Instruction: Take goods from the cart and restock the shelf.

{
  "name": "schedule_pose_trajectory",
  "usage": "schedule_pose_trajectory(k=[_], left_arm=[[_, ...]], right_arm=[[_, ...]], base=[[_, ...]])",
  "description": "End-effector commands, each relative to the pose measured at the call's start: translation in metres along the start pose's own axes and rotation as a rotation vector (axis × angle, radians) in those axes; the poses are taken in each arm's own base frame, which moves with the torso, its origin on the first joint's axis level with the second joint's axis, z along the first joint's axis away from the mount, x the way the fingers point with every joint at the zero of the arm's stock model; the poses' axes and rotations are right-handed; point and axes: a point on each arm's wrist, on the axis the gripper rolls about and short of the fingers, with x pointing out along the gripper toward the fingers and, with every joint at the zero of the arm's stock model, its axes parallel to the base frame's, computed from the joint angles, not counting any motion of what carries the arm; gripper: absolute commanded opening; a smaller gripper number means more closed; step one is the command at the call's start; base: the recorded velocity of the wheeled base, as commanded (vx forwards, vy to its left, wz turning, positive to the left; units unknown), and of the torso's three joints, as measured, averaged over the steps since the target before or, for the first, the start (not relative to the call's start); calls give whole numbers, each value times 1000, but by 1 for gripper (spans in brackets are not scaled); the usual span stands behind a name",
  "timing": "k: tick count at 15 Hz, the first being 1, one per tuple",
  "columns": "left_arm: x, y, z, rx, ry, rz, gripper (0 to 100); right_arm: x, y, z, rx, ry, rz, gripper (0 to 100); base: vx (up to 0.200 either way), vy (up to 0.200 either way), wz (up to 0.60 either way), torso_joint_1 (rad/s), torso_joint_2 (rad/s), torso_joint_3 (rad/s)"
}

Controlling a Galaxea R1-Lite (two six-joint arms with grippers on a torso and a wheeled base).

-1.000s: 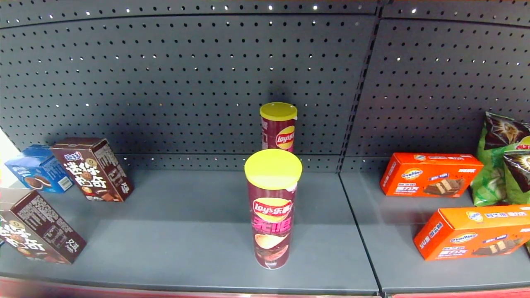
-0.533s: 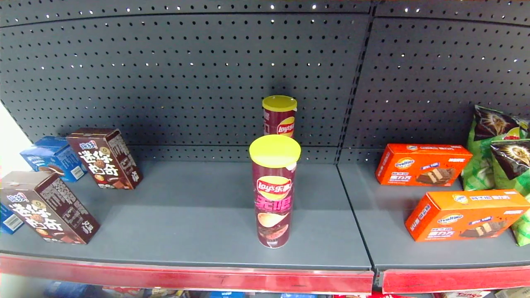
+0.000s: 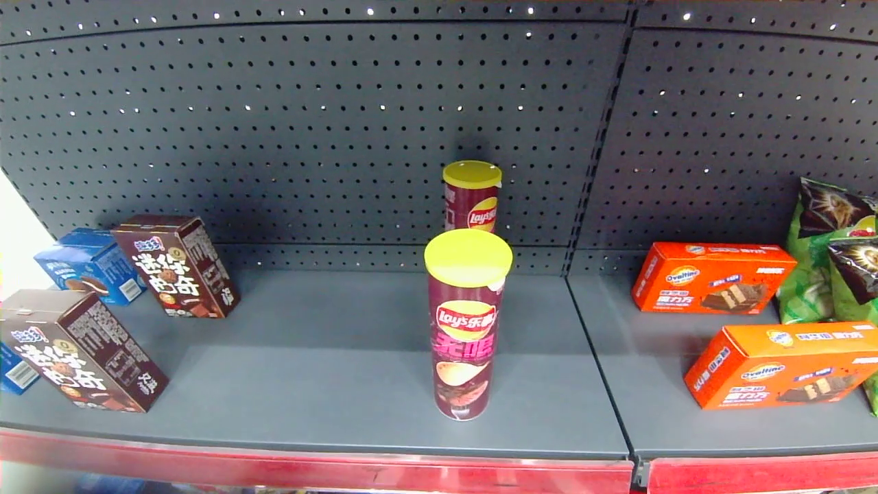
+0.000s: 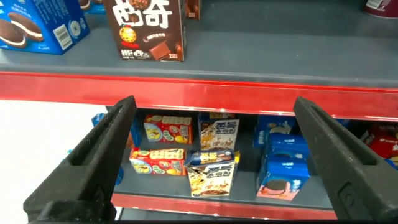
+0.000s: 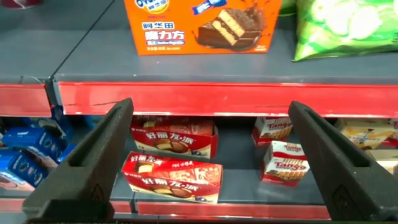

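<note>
- My left gripper [image 4: 214,106] is low in front of the shelving, facing it, its tips level with the red front edge [image 4: 249,93]. The jaws are spread wide with nothing between them.
- My right gripper [image 5: 210,104] is posed the same way further right, also facing the red edge. Its jaws are splayed apart and hold nothing.
- The head view gives me the shelf [image 3: 309,370] from above, with both chip cans on it.
- The front chip can [image 3: 463,322] stands mid-shelf near the front. The rear chip can [image 3: 472,195] stands behind it, close against the pegboard [image 3: 309,137].
- Both cans are upright, long axis vertical, yellow lids up and labels facing me.
- The left wrist view looks under the shelf at a lower tier with small boxes [image 4: 211,171]. Above the edge it shows a brown cookie box [image 4: 149,28] and a blue box [image 4: 37,28].
- The right wrist view shows red boxes [image 5: 174,174] on the tier below. Up top are an orange box [image 5: 199,25] and a green bag [image 5: 345,25].
</note>
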Motion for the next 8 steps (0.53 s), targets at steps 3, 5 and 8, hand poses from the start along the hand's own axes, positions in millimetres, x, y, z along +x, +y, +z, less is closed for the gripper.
schedule_pose_trajectory(k=[3,5,8], left_arm=[[0,0,0,-1,2,0,100],[0,0,0,1,2,-2,100],[0,0,0,-1,2,-2,100]], right_arm=[[0,0,0,-1,0,0,100],[0,0,0,-1,0,0,100],[0,0,0,-1,0,0,100]], base=[[0,0,0,0,0,0],[0,200,0,5,5,2],[0,0,0,0,0,0]])
